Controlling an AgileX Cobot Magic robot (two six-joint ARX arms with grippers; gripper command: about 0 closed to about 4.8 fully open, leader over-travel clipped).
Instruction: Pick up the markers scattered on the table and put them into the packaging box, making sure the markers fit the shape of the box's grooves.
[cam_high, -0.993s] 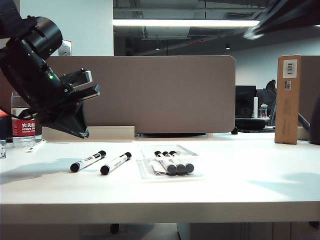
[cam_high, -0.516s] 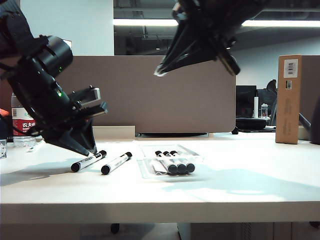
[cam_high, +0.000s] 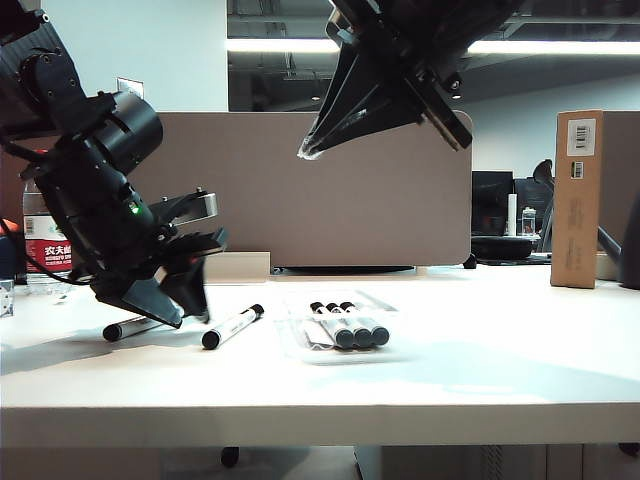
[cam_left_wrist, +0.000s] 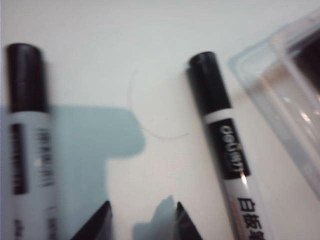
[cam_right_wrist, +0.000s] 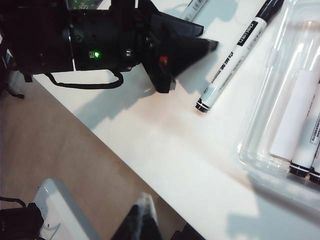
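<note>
Two loose markers lie on the white table (cam_high: 480, 370). One (cam_high: 232, 326) is left of the packaging box (cam_high: 292, 345); the other (cam_high: 130, 327) shows partly under my left arm. Three markers (cam_high: 350, 325) lie in the box's grooves. My left gripper (cam_high: 190, 305) hangs low over the table between the loose markers. In the left wrist view it (cam_left_wrist: 142, 222) stands open over bare table, one marker (cam_left_wrist: 27, 140) on one side, the other marker (cam_left_wrist: 225, 145) and the box corner (cam_left_wrist: 280, 95) beyond. My right gripper (cam_high: 308, 152) hangs high above the middle, fingers together (cam_right_wrist: 143, 210), holding nothing.
A tall brown cardboard box (cam_high: 577, 198) stands at the back right. A water bottle (cam_high: 40, 250) is at the back left behind my left arm. A grey partition (cam_high: 320, 190) runs along the rear. The table's thick front edge (cam_high: 320, 425) faces the camera.
My left gripper came down and right toward the loose markers, and its jaws opened. The leftmost marker's near end now shows farther left. My right arm swung in from the upper right.
</note>
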